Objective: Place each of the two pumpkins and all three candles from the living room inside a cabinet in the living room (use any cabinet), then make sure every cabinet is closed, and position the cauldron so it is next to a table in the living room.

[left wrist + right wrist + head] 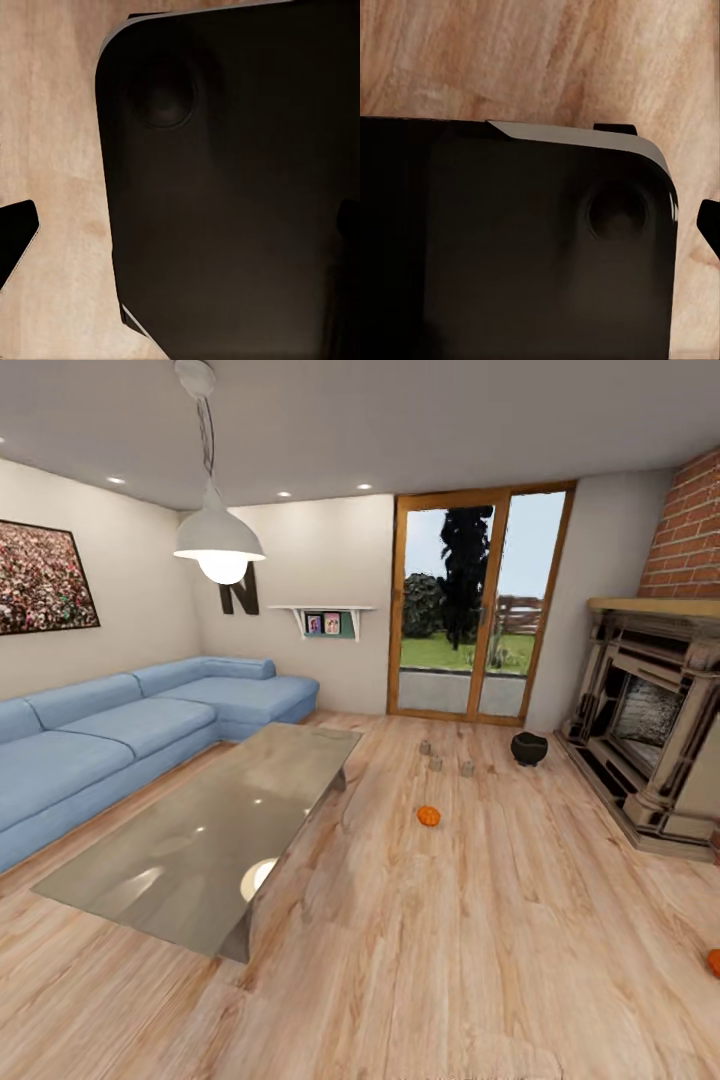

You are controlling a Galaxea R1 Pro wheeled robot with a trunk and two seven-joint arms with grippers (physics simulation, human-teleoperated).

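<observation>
Wooden floor (480, 960) carries two pumpkins (428, 815), three candles (436, 762), cauldron (529, 748), coffee table (210, 840)

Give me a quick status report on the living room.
Grippers: both open. Pumpkin, three candles, cauldron all on the floor, untouched; second pumpkin at right edge. Path past table open.

Open floor (480, 960) right of the table (200, 850); fireplace (650, 730) beyond.

You see two orange pumpkins (429, 816) (714, 962) apart on the floor, three candles (436, 763) clustered beyond, black cauldron (529, 748) beside the fireplace.
</observation>
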